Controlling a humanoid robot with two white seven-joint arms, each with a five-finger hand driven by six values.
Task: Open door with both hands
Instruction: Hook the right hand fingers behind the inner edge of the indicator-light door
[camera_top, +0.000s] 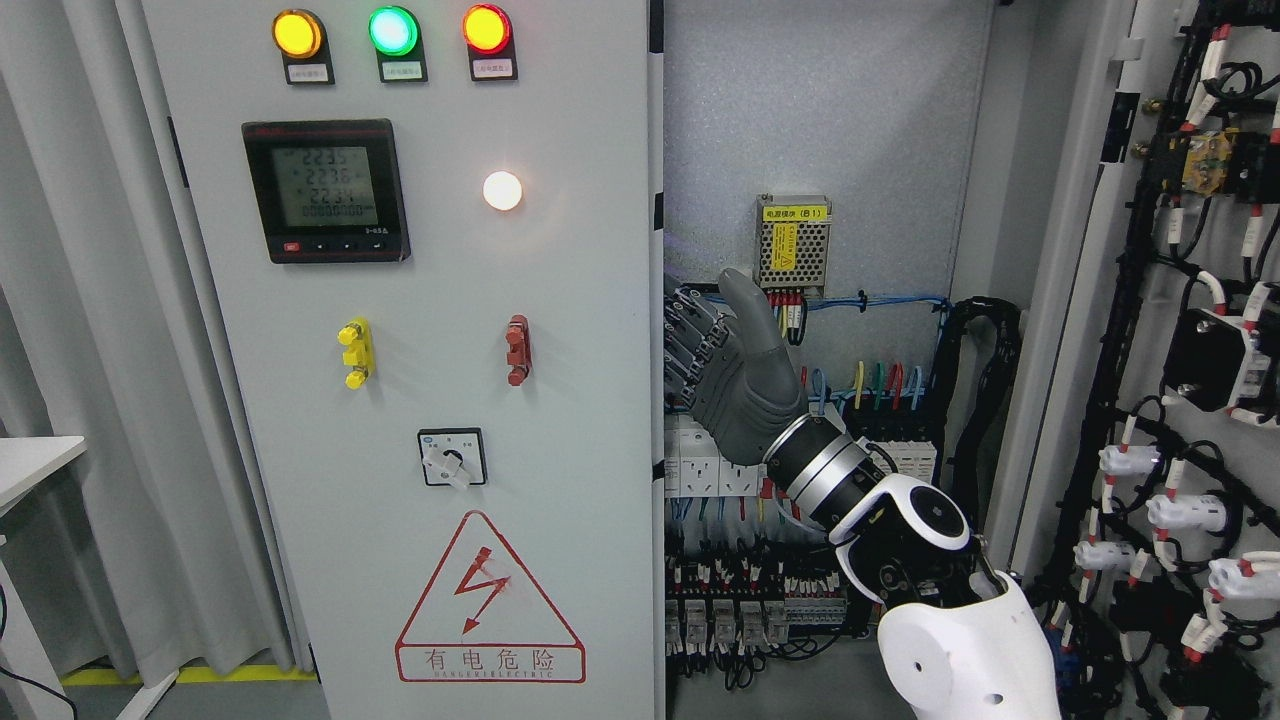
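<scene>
— Which hand is that at the door (420, 400)?

— My right hand (722, 370); its arm (900, 540) comes in from the lower right. The fingers (688, 345) curl around the door's right edge, thumb pointing up, so I grip the edge itself. My left hand is out of sight.

— Where does the door stand?

— It fills the left and middle of my view, its front facing me: three lamps (392, 32) along the top in amber, green and red, a meter (326, 190) below them, a lit white lamp (502, 191), a yellow handle (355, 353), a red handle (517, 350), a rotary switch (452, 457) and a warning triangle (489, 600).

— What can't you make out?

— My fingertips are hidden behind the edge. The door's bottom is cut off by the frame.

— And inside the cabinet (850, 130)?

— A small power supply (793, 243) with a yellow label sits high on the back panel. Below it run blue wires (880, 300), then breakers (700, 465) and rows of terminals (740, 600), partly hidden by my wrist. A second door (1200, 350), far right, carries wiring and white connectors.
</scene>
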